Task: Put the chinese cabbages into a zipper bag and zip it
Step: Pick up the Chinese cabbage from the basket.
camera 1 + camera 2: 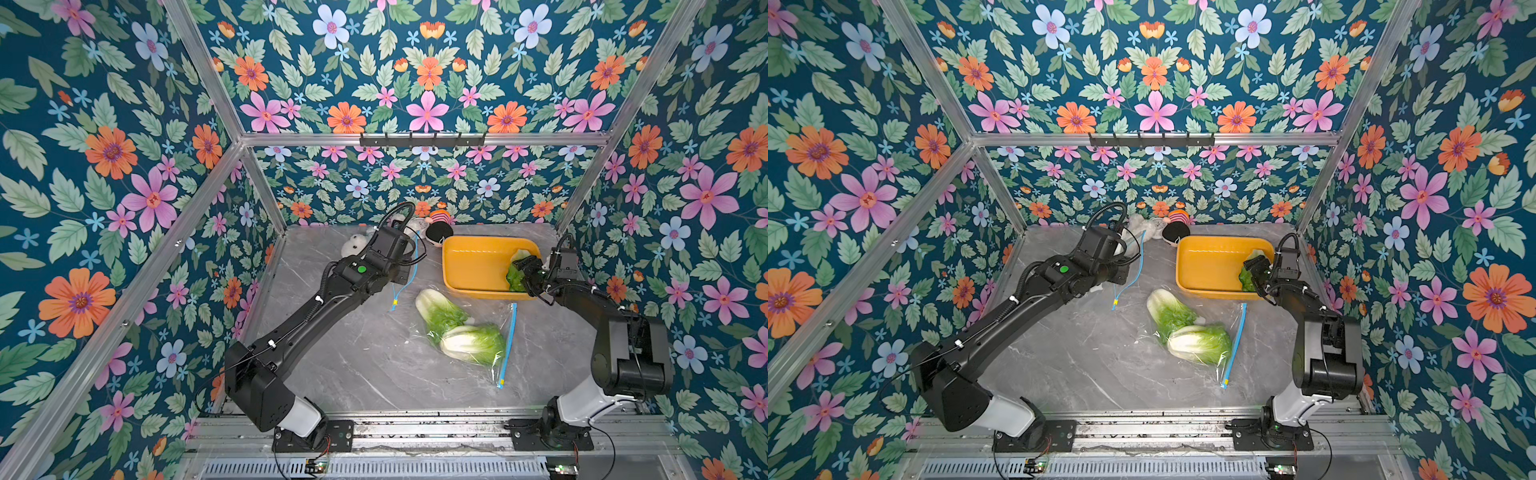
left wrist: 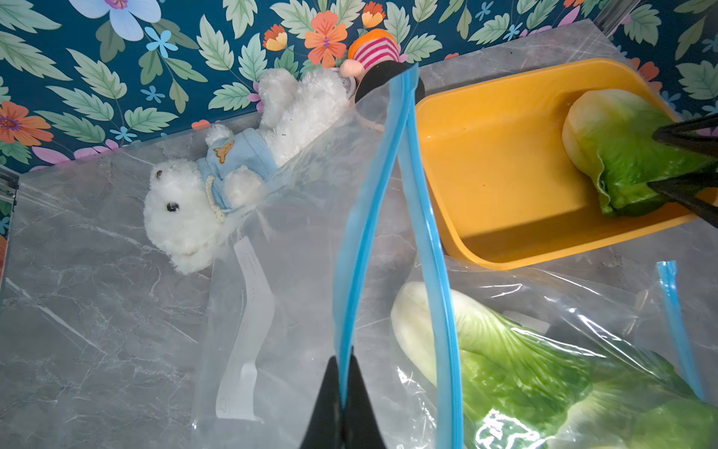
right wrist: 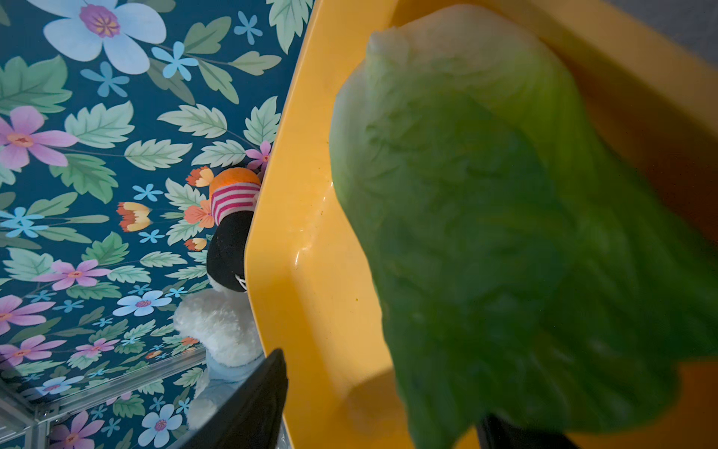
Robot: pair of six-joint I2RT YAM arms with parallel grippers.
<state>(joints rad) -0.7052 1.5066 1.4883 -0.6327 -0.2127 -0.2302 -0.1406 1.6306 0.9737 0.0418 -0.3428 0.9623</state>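
My left gripper pinches the zipper bag by its blue edge; my right gripper straddles 1 chinese cabbage in the yellow tray, grip unclear.

L gripper: only fingertips in wrist view, rest cropped; hidden under its arm in both top views. Cabbage in tray blurred, leaf end cropped. R gripper mostly out of frame. Bag outline faint in top views.

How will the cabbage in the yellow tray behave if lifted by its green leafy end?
The cabbage probably sags: the open right gripper straddles soft crinkly leaves, which may crush or slip. Its thicker white base looks heavier, so it likely tips downward.
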